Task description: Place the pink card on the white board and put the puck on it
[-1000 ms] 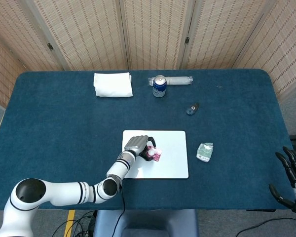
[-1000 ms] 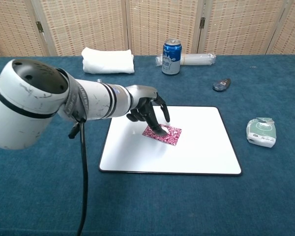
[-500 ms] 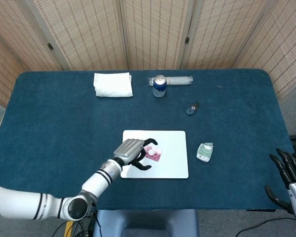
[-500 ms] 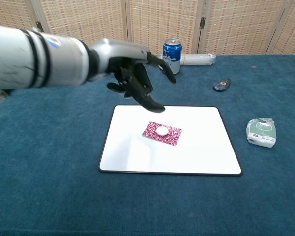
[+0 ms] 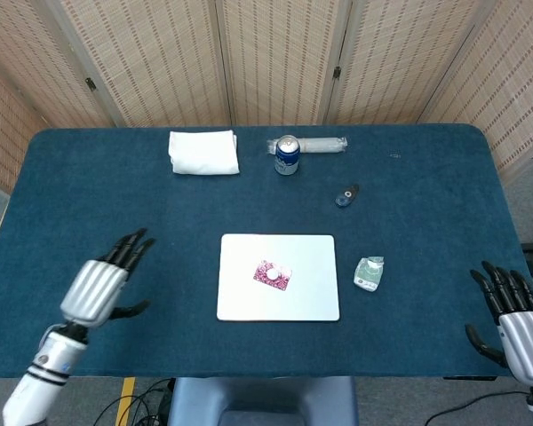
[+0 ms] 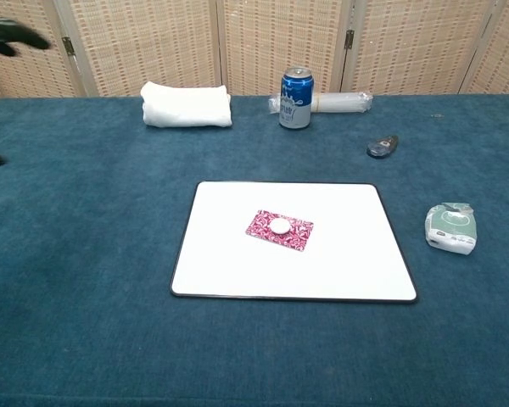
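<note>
Task apparently complete: pink card (image 6: 279, 230) flat near middle of white board (image 6: 339, 263), puck (image 6: 280, 225) resting on it; left robot hand (image 5: 100, 286) and right robot hand (image 5: 506, 312) both released, empty, at table's near corners.

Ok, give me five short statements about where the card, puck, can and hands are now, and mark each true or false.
1. The pink card lies on the white board. True.
2. The puck sits on the blue cloth beside the board. False: it rests on the card.
3. The left hand holds the puck. False: it is open, off to the board's left.
4. The blue can stands upright. True.
5. The right hand touches the board. False: it is at the table's right edge.
</note>
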Action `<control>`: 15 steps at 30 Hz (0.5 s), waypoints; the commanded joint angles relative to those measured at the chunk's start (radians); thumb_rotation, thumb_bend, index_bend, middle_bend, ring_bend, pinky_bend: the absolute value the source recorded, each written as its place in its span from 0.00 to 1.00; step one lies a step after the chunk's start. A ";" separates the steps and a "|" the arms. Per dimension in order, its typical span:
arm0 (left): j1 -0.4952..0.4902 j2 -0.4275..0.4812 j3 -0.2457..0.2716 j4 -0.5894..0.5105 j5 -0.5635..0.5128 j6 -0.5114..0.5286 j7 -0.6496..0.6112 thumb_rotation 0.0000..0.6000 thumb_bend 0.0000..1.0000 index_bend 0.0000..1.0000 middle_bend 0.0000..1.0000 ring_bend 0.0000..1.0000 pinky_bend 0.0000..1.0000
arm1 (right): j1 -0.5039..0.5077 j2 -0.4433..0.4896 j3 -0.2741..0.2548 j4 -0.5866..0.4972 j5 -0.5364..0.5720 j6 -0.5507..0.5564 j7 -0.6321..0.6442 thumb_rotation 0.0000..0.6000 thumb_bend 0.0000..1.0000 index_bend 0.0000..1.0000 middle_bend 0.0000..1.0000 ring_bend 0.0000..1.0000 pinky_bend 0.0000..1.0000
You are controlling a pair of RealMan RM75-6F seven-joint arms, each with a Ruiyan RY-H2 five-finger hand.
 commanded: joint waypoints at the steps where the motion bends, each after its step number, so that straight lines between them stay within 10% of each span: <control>1: 0.244 -0.055 0.115 0.268 0.147 0.262 -0.126 0.98 0.25 0.00 0.00 0.07 0.46 | 0.016 -0.021 0.015 -0.009 0.052 -0.037 -0.036 1.00 0.27 0.03 0.00 0.00 0.00; 15: 0.352 -0.134 0.092 0.513 0.188 0.305 -0.411 1.00 0.25 0.00 0.00 0.05 0.41 | 0.016 -0.054 0.022 -0.024 0.069 -0.023 -0.126 1.00 0.28 0.02 0.00 0.00 0.00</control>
